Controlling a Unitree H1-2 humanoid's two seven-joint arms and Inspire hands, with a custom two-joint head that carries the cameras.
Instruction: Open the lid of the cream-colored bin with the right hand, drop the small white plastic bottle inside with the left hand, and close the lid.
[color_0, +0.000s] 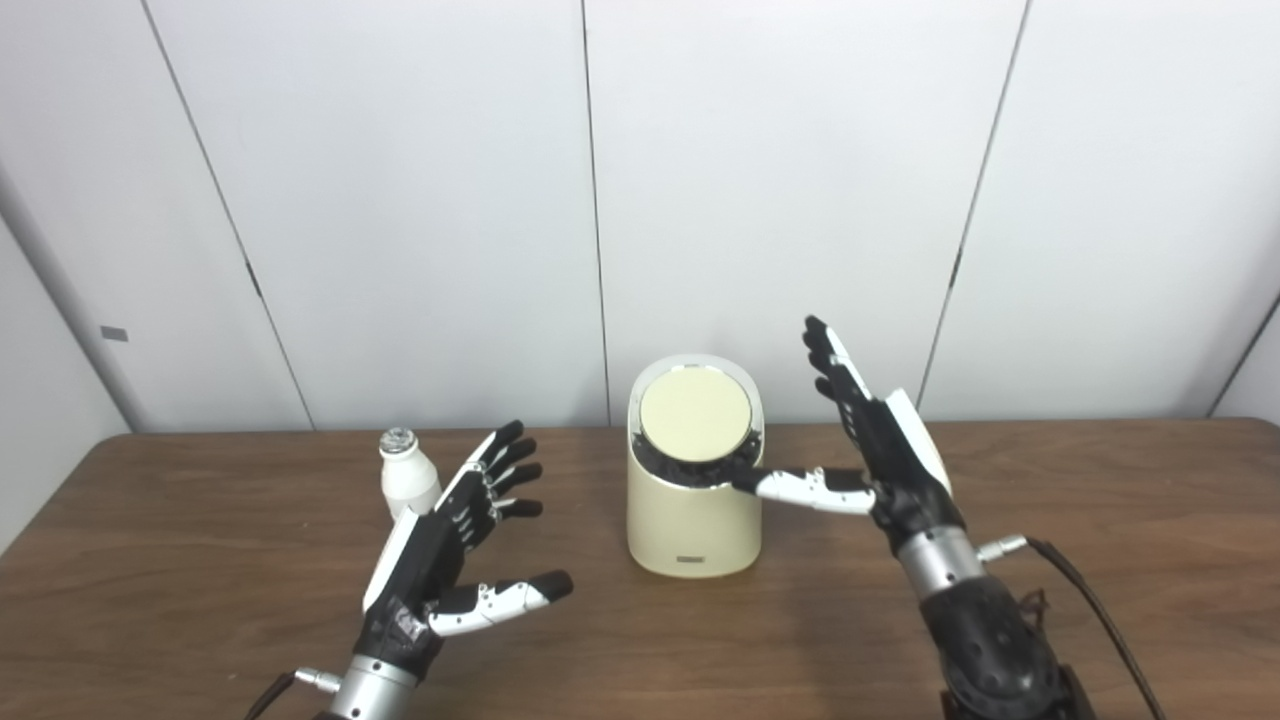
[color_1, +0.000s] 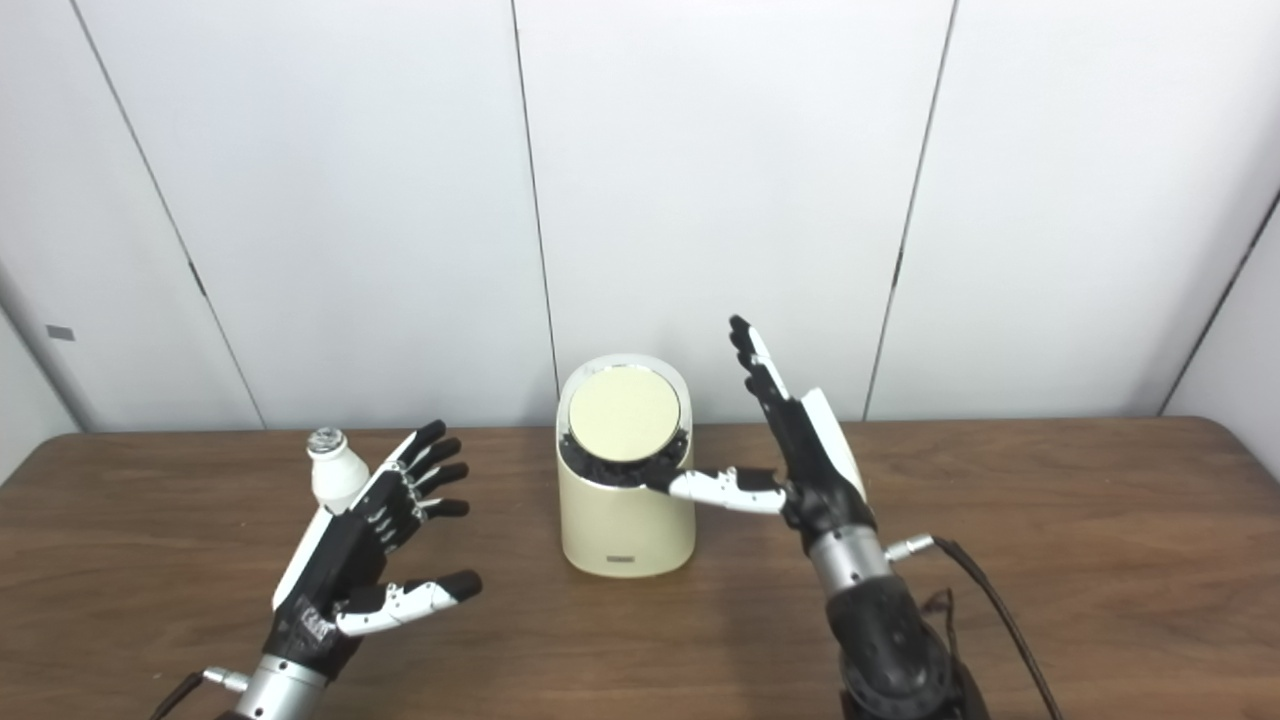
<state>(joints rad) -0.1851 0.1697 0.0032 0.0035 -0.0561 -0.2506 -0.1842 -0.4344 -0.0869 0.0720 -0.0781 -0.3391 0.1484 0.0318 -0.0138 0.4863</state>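
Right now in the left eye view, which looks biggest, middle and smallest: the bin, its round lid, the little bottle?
1. bin
2. lid
3. bottle, partly hidden by the left hand

Black-and-white left hand (color_0: 455, 545), right hand (color_0: 880, 440), silver wrists, black cables

Bright, even overhead light is washing the white wall (color_0: 420, 200), casting soft shadows on the table (color_0: 1100, 520), everything staying slightly soft-focused

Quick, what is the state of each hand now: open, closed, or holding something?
Left hand: open, holding nothing, beside the bottle.
Right hand: open, holding nothing; its thumb reaches the lower edge of the bin's lid.
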